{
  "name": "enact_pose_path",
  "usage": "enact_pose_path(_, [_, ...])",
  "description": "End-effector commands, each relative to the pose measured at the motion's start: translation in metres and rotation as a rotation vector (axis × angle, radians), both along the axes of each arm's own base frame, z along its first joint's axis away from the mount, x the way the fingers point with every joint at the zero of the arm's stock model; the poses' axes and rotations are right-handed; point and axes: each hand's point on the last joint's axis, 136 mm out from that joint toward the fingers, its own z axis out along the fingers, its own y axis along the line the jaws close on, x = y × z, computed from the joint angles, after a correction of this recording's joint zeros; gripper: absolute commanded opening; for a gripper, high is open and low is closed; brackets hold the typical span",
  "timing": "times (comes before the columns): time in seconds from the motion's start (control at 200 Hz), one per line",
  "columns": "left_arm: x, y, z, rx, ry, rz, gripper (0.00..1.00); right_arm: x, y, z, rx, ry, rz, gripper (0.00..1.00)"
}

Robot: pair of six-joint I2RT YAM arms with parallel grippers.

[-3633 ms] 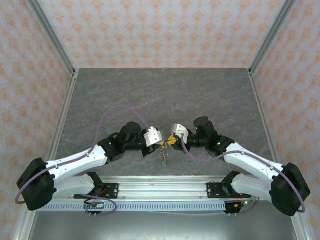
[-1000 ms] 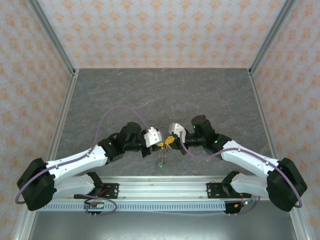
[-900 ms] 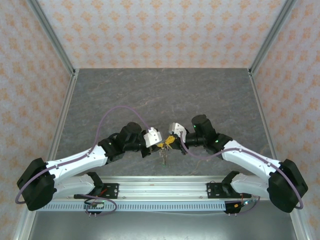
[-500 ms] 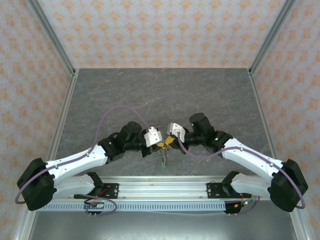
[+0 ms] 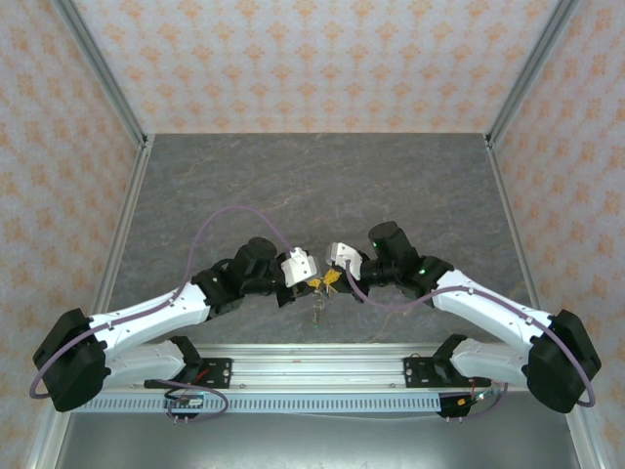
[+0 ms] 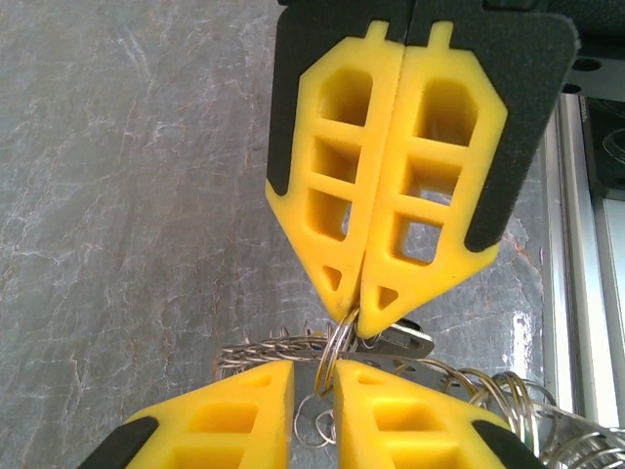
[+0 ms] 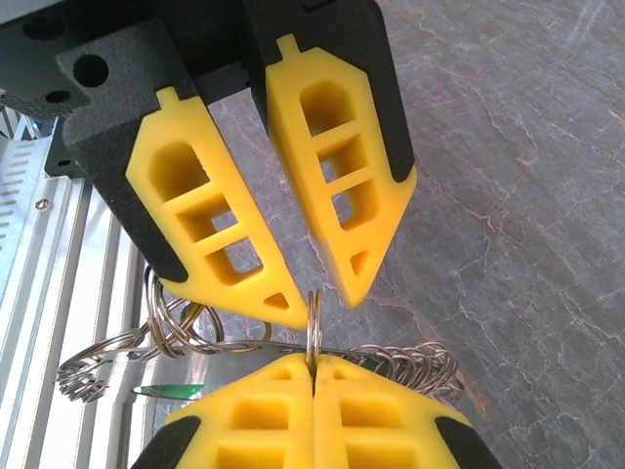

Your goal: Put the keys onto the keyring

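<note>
Across the middle of the top view, a grey veined surface [image 5: 322, 186], boxed in by orange-patterned walls [image 5: 312, 59]. Along the bottom edge there, a silver rail [image 5: 322, 357], also seen at the right edge of the left wrist view and the left edge of the right wrist view.

Coming in from lower left, the white left arm [image 5: 146, 322]; from lower right, the white right arm [image 5: 498, 318]. Meeting tip to tip just below centre.

At the bottom of the right wrist view, the right tool [image 7: 312, 363]: clenched, yellow pads pressed flat together on a thin upright loop of the keyring [image 7: 313, 318].

Above it in that view, the left tool [image 7: 320, 298]: released, fingers standing apart on either side of the same loop. Touching it or not, cannot tell.

Between the two tools, then, the keyring, with coiled wire links trailing to both sides low in the frame.

Just under the tools in the top view, the keys [image 5: 317, 311], hanging, too small to sort. At lower left of the right wrist view, one green head [image 7: 166, 391].
</note>
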Motion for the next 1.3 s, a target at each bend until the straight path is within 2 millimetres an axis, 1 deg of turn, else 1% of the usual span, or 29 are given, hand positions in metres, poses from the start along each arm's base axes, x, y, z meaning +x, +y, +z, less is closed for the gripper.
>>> enact_pose_path(0.0, [0.000, -0.008, 0.013, -0.038, -0.016, -0.023, 0.18, 0.001, 0.015, 0.031, 0.108, -0.050, 0.043, 0.00])
enact_pose_path(0.175, [0.000, -0.010, 0.011, -0.033, -0.006, -0.032, 0.15, 0.002, 0.018, 0.032, 0.133, -0.045, 0.044, 0.00])
enact_pose_path(0.23, [0.000, -0.011, 0.011, -0.035, -0.007, -0.033, 0.08, 0.002, 0.019, 0.033, 0.143, -0.045, 0.042, 0.00])
enact_pose_path(0.315, [0.001, -0.011, 0.012, -0.037, -0.012, -0.031, 0.00, 0.003, 0.018, 0.029, 0.134, -0.040, 0.031, 0.00])
enact_pose_path(0.47, [0.005, -0.008, 0.012, -0.035, -0.030, -0.001, 0.00, 0.007, 0.011, 0.016, 0.099, -0.042, -0.015, 0.06])
enact_pose_path(0.641, [0.005, -0.007, 0.018, -0.077, -0.046, 0.010, 0.00, 0.009, 0.004, 0.003, 0.068, -0.041, -0.062, 0.08])
enact_pose_path(0.766, [0.004, -0.008, 0.020, -0.089, -0.050, 0.000, 0.00, 0.011, 0.004, 0.004, 0.084, -0.033, -0.075, 0.10])
enact_pose_path(0.861, [0.001, -0.011, 0.022, -0.099, -0.046, -0.018, 0.00, 0.011, 0.007, 0.005, 0.107, -0.026, -0.074, 0.10])
enact_pose_path(0.946, [0.000, -0.012, 0.022, -0.105, -0.041, -0.025, 0.00, 0.013, 0.007, 0.001, 0.100, -0.027, -0.082, 0.11])
enact_pose_path(1.116, [-0.002, -0.008, 0.022, -0.098, -0.045, -0.022, 0.00, 0.015, 0.005, -0.003, 0.089, -0.029, -0.099, 0.13])
enact_pose_path(1.296, [-0.005, -0.004, 0.023, -0.103, -0.051, -0.022, 0.00, 0.017, 0.007, -0.001, 0.112, -0.038, -0.105, 0.16])
